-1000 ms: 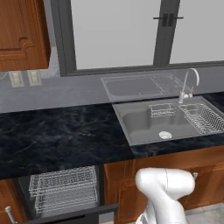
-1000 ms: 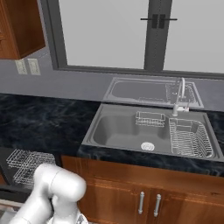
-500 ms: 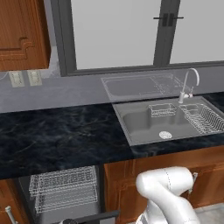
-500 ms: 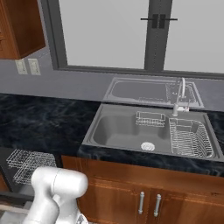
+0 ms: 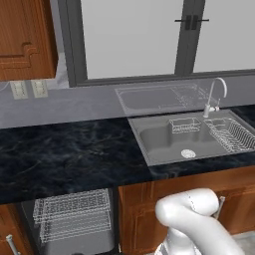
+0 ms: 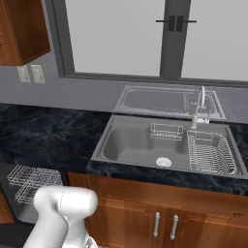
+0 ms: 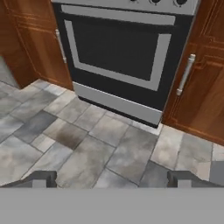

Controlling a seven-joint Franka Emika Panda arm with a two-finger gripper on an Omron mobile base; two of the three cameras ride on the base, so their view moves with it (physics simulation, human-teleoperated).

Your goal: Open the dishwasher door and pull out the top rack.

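- Two wire racks sit in the open dishwasher at the lower left of your left base view; the top rack is inside, under the counter edge, a second rack just below it.
- You find the same top rack at the lower left of the right base view, left of the arm's white elbow.
- You cannot make out the dishwasher door in either base view; only a dark strip runs along the bottom edge below the racks.
- Moving right, you see the dark marbled counter span the middle of the left base view, with a wooden wall cabinet in the upper left.
- Right of centre lies the grey sink, with a small wire basket at its back and a wire dish drainer in its right part; the faucet stands behind it.
- Below the sink, you have reddish-brown cabinet doors with small silver handles.
- In the hand view, you look at grey floor tiles in the lower half and a dark oven front at upper centre, between wooden cabinets.
- Your gripper shows at the bottom of the hand view with its fingertips wide apart, one at the left and one at the right, nothing between them.
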